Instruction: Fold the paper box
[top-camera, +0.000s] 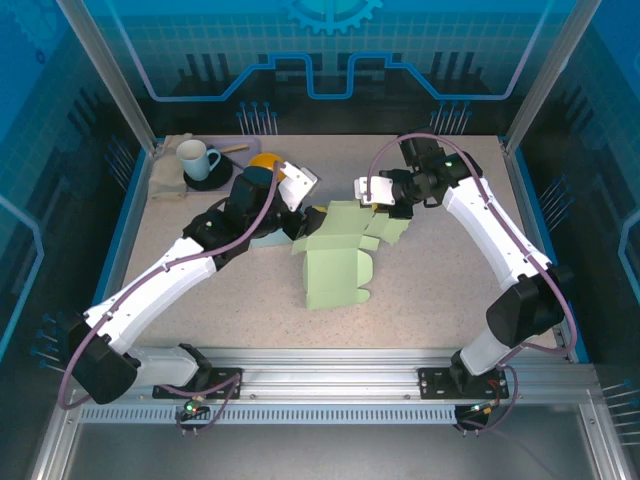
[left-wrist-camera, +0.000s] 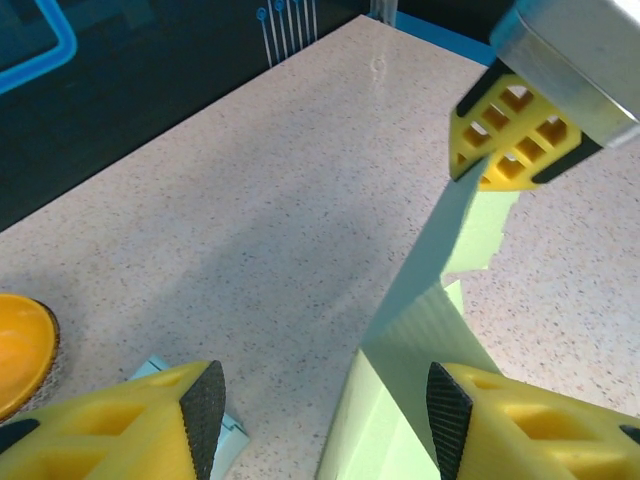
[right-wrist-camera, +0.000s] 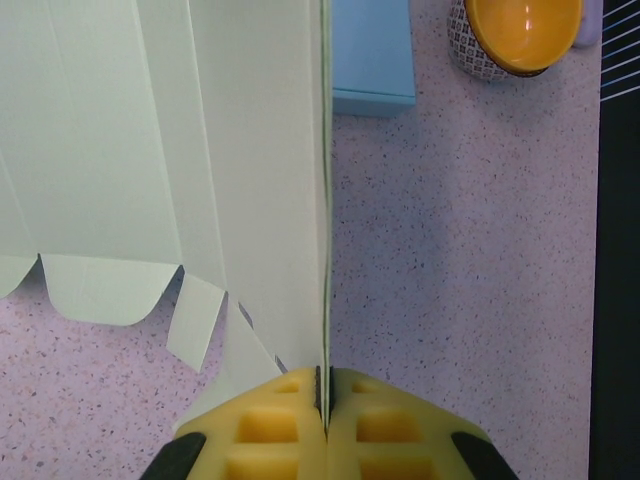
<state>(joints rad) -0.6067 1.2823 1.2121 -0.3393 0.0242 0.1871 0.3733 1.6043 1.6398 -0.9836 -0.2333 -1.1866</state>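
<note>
The paper box (top-camera: 335, 262) is a pale green, mostly unfolded carton held up mid-table with its flaps loose. My right gripper (top-camera: 373, 206) is shut on the carton's far upper edge. In the right wrist view the thin paper edge runs straight into the closed gripper (right-wrist-camera: 325, 395), with the box (right-wrist-camera: 150, 150) spreading to the left. My left gripper (top-camera: 300, 222) is at the box's left side. In the left wrist view that gripper (left-wrist-camera: 325, 412) is open, and a box panel (left-wrist-camera: 420, 330) stands between its fingers, close to the right fingertip (left-wrist-camera: 447, 410). The right arm's yellow fingers (left-wrist-camera: 512, 135) pinch the far end.
A light blue block (top-camera: 262, 241) lies under the left wrist, also visible as the blue block (right-wrist-camera: 372, 50). An orange bowl (top-camera: 265, 160) sits behind it. A light blue cup (top-camera: 198, 158) on a dark saucer rests on a cloth at back left. Bare table lies in front of the box.
</note>
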